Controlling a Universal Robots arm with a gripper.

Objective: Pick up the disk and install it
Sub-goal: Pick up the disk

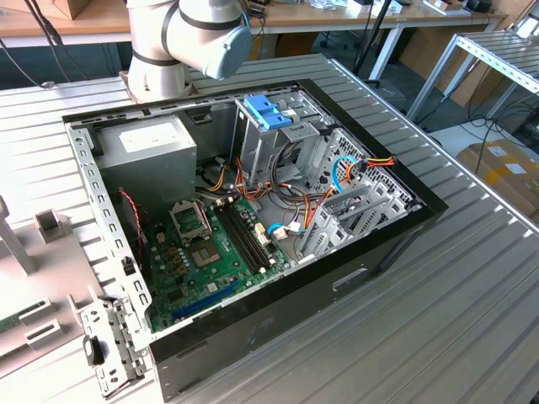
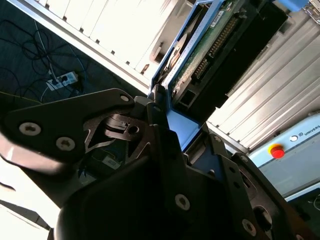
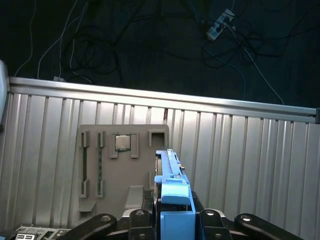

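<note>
While hand (image 3: 172, 222) clamped disk (image 3: 172, 185) edge-on, disk sat over ribbed surface (image 3: 250, 160) beside grey fixture plate (image 3: 130, 172), away from computer case (image 1: 253, 337). Pick step judged complete; install not yet done. Seating would require squaring disk to drive cage (image 1: 278, 143).

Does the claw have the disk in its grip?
Yes, in the first wrist view the disk stands edge-on, clamped in the claw.

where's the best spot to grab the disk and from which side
Probably across its thin dimension, clamping the two broad faces near one short end, coming in end-on. The disk is a thin flat slab, and the gripper holds it that way now, on edge between the jaws.
</note>
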